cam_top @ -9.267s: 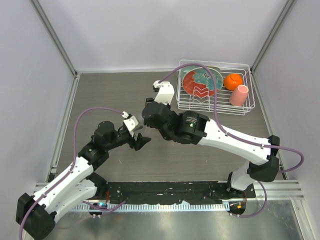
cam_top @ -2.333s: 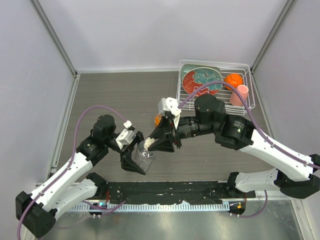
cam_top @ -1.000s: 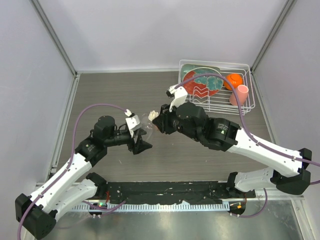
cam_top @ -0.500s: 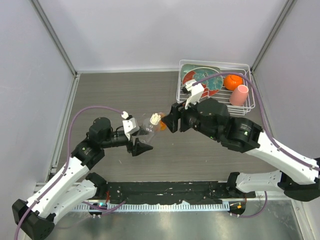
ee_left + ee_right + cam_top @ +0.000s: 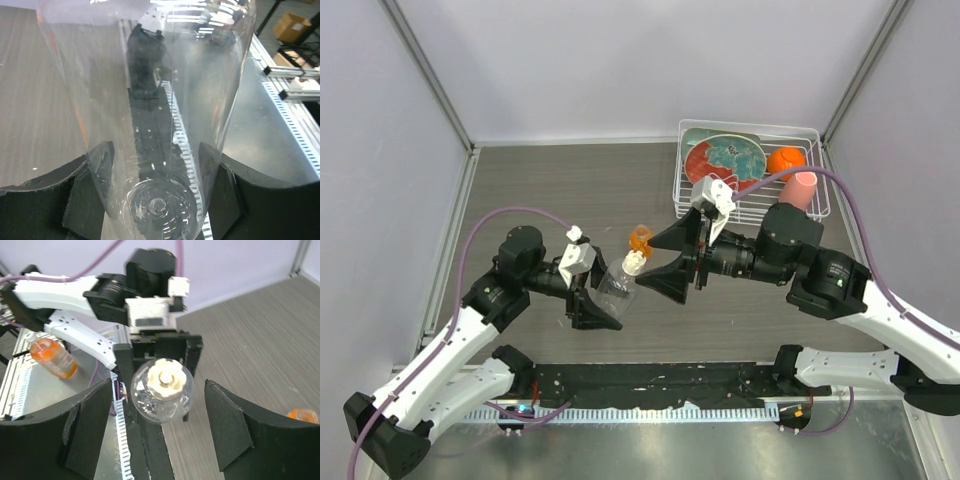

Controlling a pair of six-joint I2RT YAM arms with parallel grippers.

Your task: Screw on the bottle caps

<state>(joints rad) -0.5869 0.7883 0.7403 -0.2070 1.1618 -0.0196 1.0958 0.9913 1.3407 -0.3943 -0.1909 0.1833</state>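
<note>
- Your left gripper (image 5: 598, 303) is clamped on the clear bottle (image 5: 616, 284). In the left wrist view both fingers (image 5: 95, 170) press the lower body, with the base away from the camera.
- The bottle is tilted, neck pointing at the right gripper (image 5: 648, 266).
- The cream cap (image 5: 634, 263) sits on that neck. You can't tell from these views how far it is threaded.
- The right gripper is spread wide and holds nothing. The cap sits centred at the mouth of its fingers, with a gap on each side and touching neither.
- An open orange bottle stands on the table (image 5: 540, 190) just past the clear bottle on the far side, apart from both grippers.
- Another orange bottle (image 5: 50, 357) shows only in the right wrist view, standing upright beyond the left arm.
- Versus half a second ago, the left arm has swung the clear bottle toward the near edge, away from the open orange bottle. The right wrist has backed off to the right, and its fingers now show flared open facing the cap.
</note>
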